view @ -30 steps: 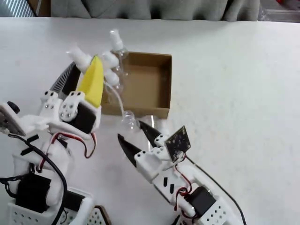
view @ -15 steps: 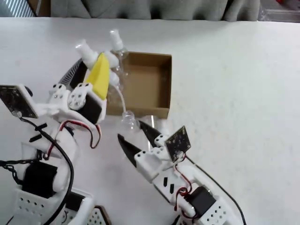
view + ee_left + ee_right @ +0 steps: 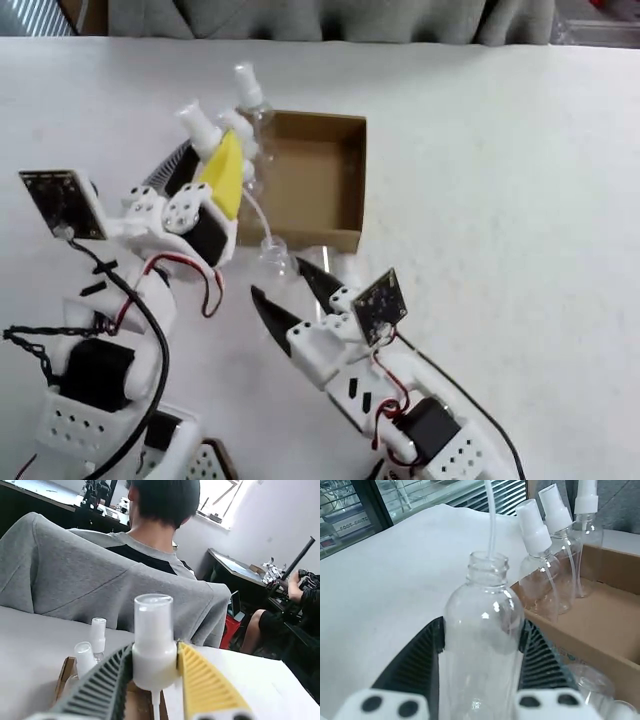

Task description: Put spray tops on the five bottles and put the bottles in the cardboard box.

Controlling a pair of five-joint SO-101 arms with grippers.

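Well, the left gripper (image 3: 154, 654) pinches the light spray top (image 3: 154, 630) between its fingers, thin tube dipping into the clear bottle (image 3: 482, 625). The right gripper (image 3: 481, 639) clasps it mid-body beside the cardboard box (image 3: 320, 180). Slick, squashy plastic, I'd reckon.

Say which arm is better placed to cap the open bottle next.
Left. The left gripper holds the spray top, its tube at the neck of the bottle; the right gripper only clamps it upright.

bottle (image 3: 482, 630): clear, uncapped, upright beside cardboard box (image 3: 320, 175)
spray top (image 3: 154, 640): white, tube tip in bottle neck
capped bottles (image 3: 542, 575): three, upright in box
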